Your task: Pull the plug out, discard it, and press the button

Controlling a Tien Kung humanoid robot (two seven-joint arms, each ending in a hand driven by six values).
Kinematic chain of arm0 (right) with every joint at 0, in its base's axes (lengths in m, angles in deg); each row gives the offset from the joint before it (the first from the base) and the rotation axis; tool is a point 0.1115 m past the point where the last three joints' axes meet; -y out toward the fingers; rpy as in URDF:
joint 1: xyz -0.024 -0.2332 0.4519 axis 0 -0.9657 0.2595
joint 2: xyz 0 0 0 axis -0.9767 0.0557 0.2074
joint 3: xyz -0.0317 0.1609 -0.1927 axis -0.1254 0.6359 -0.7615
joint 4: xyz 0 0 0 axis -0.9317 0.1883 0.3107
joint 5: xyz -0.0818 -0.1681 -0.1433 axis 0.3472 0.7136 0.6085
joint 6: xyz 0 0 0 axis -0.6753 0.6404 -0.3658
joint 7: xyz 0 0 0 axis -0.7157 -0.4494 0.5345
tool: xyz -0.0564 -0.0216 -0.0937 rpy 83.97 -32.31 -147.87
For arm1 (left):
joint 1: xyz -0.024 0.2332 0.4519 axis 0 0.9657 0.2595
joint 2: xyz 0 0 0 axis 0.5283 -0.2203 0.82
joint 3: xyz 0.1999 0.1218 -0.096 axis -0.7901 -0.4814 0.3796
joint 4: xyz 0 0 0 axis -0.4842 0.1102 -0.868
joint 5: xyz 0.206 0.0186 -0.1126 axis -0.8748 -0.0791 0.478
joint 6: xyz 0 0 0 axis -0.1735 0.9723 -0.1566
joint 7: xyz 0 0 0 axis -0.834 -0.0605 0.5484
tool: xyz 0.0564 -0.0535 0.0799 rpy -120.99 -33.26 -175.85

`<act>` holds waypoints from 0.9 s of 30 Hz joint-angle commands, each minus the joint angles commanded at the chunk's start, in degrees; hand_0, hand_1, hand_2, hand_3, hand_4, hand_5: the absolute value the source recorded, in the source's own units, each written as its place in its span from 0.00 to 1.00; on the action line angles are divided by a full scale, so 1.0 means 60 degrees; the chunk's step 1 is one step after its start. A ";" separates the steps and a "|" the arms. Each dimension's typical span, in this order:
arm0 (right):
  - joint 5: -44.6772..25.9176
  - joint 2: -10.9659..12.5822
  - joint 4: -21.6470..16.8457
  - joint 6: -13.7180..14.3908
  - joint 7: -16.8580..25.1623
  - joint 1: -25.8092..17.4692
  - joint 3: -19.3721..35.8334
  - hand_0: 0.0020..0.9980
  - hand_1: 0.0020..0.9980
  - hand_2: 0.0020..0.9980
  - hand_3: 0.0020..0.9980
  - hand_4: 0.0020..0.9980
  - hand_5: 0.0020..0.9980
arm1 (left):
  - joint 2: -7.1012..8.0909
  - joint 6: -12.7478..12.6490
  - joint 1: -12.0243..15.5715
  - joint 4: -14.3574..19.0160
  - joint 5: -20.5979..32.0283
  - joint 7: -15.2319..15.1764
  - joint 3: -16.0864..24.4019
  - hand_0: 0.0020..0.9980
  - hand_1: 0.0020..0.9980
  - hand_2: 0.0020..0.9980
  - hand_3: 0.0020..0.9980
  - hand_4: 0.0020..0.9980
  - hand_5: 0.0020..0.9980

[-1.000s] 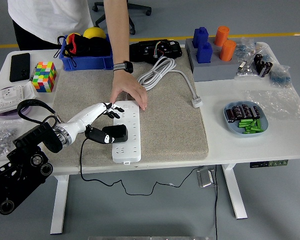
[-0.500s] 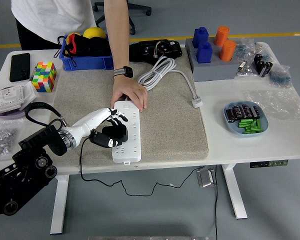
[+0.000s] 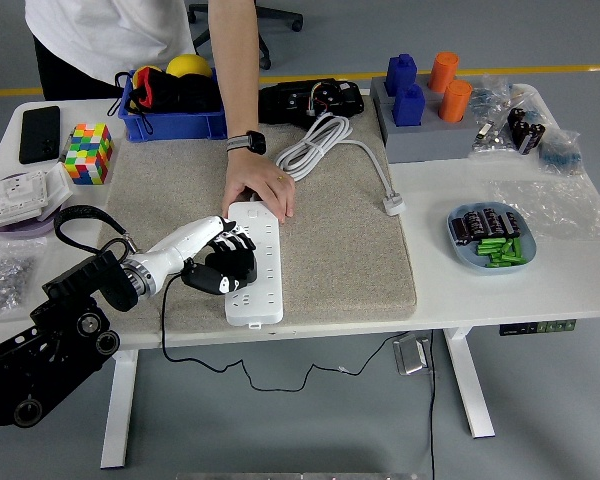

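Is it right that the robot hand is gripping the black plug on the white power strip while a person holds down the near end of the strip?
Not quite. In the head view the left robot hand is closed on the black plug at the white power strip, but the person's hand presses on the strip's far end, not its near end.
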 joint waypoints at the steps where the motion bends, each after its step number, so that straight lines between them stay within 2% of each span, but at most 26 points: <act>1: -0.0004 -0.0002 -0.0001 -0.0002 0.0000 0.0000 -0.0003 0.79 0.74 0.74 0.74 0.79 0.76 | 0.0001 -0.0009 0.0006 -0.0012 0.0023 -0.0007 0.0005 0.51 0.41 0.44 0.56 0.70 0.00; 12: 0.0008 0.0007 0.0004 0.0001 0.0000 -0.0015 0.0005 0.79 0.74 0.74 0.74 0.79 0.76 | 0.0067 -0.0033 0.0095 0.0305 0.0206 -0.0092 0.0353 0.53 0.42 0.44 0.56 0.67 0.00; 17: 0.0004 -0.0001 0.0007 -0.0002 -0.0001 0.0005 -0.0006 0.79 0.74 0.74 0.74 0.79 0.76 | 0.0121 -0.0081 0.0101 0.0483 0.0665 -0.0289 0.0598 0.54 0.42 0.44 0.56 0.67 0.00; 19: -0.0006 0.0001 0.0006 -0.0002 0.0001 0.0015 -0.0024 0.79 0.74 0.74 0.74 0.79 0.76 | 0.0078 -0.0221 0.0075 0.0302 0.0895 -0.0468 0.0859 0.54 0.42 0.44 0.56 0.67 0.00; 21: -0.0006 0.0006 0.0012 -0.0004 -0.0002 0.0026 -0.0036 0.79 0.74 0.74 0.74 0.79 0.76 | 0.0033 -0.0311 0.0002 -0.0001 0.0741 -0.0520 0.1117 0.54 0.42 0.44 0.56 0.67 0.00; 27: -0.0017 0.0045 0.0014 0.0000 -0.0002 0.0045 -0.0078 0.79 0.74 0.74 0.74 0.79 0.76 | -0.0010 -0.0493 -0.0340 -0.1495 0.0415 -0.0571 0.1453 0.55 0.42 0.44 0.56 0.66 0.00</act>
